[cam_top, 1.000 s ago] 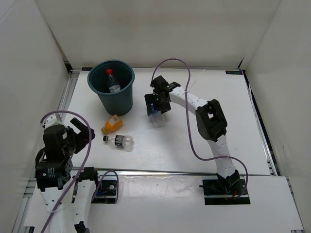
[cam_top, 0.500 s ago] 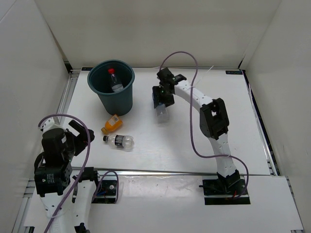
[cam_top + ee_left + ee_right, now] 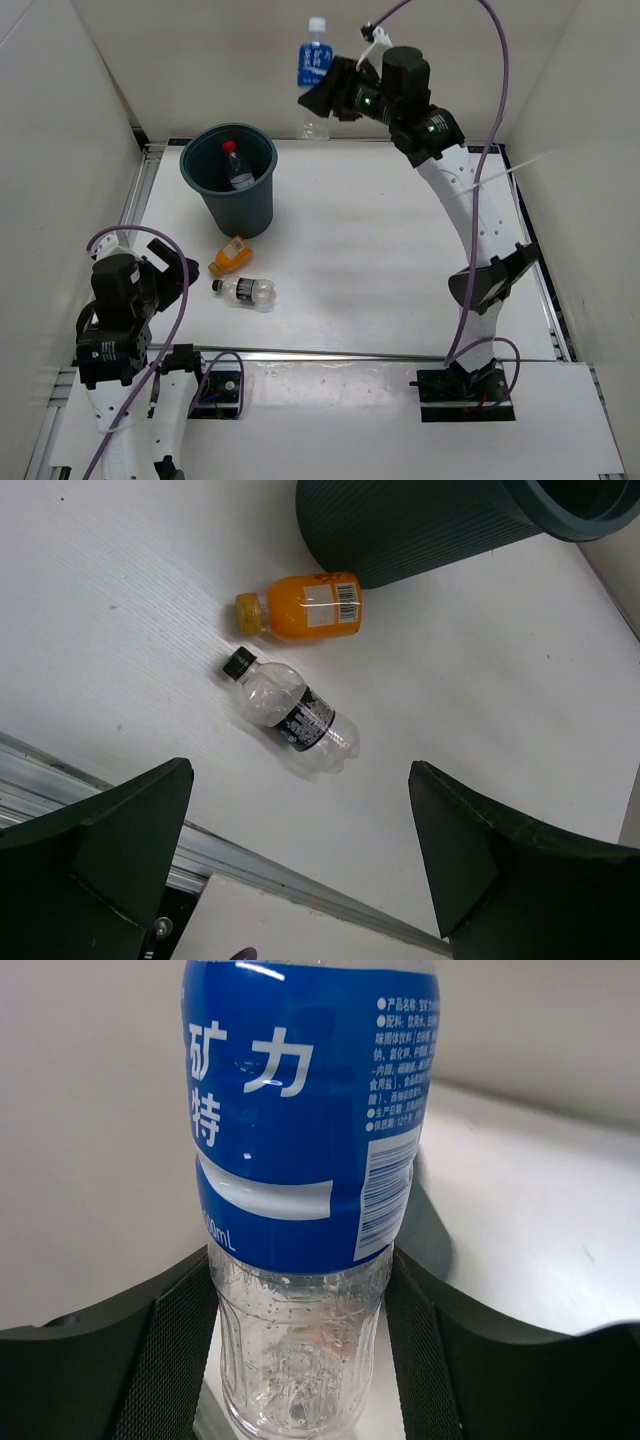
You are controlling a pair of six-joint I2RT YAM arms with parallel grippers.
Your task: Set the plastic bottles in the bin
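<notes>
While I watch the right wrist feed, the right gripper [image 3: 300,1360] is clamped on the blue-labelled bottle [image 3: 300,1110], one dark finger [image 3: 170,1350] pressing each side of its clear lower body, just under the blue label. From the top camera the bottle stands upright with its cap uppermost, lifted high off the table [image 3: 400,260] on the stretched right arm. It shows against the back wall [image 3: 200,60], up and to the right of the bin [image 3: 200,170]. I cannot tell from this angle whether it hangs over the bin's opening or beside it. The bin, a dark teal tapered bucket, stands at the far left of the table, and the red-capped bottle [image 3: 233,165] leans inside it, cap towards the rim. Just beside the foot of the bin, on the near side, the orange bottle [image 3: 305,607] lies on its side. Near it but apart, closer to the arms, the black-capped bottle [image 3: 295,713] also lies on its side, clear with a dark label band. The left gripper [image 3: 310,860] holds nothing, its jaws spread wide, and it hangs over the near left edge of the table, above the metal rail [image 3: 60,780], with both lying bottles in its camera's sight.
</notes>
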